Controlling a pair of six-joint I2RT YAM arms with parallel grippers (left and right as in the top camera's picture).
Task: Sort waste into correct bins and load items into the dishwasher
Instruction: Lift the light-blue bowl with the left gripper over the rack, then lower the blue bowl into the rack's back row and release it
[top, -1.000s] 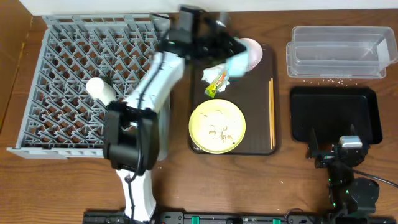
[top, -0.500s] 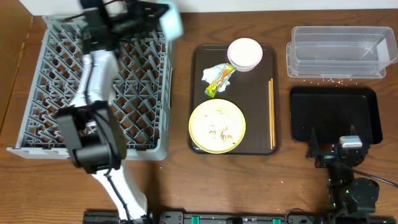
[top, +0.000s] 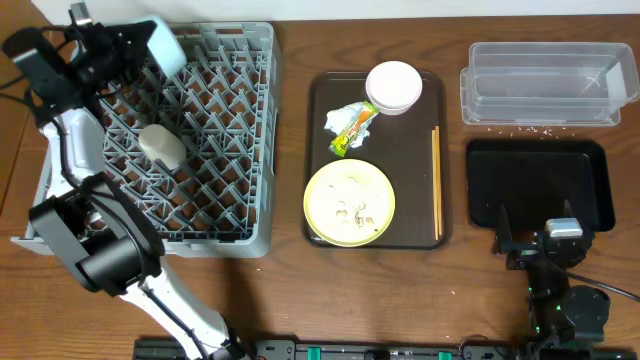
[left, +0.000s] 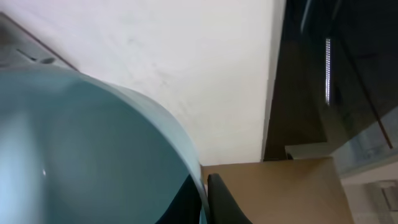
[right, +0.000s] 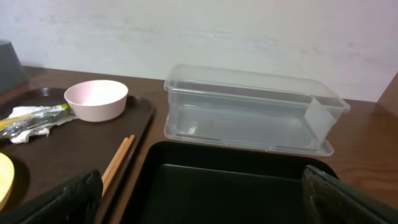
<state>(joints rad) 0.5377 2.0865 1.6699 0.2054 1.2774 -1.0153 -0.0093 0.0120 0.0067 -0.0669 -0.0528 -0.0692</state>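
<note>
My left claw (top: 125, 50) is clamped on the rim of the smooth, glossy light blue bowl (top: 166, 45), holding it tilted over the far-left corner of the grey lattice dish rack (top: 262, 140). A small white cup (top: 160, 143) lies on its side on the diamond grid. On the dark brown serving tray (top: 410, 160) sit the round pale pink bowl (top: 393, 86), the crumpled wrapper (top: 350, 124), the crumb-speckled yellow plate (top: 349, 202) and the thin chopsticks (top: 436, 180). My right claw (top: 540, 240) rests spread and empty at the table's near-right corner, by the shallow black tray (top: 540, 185) and the clear tub (top: 545, 85).
</note>
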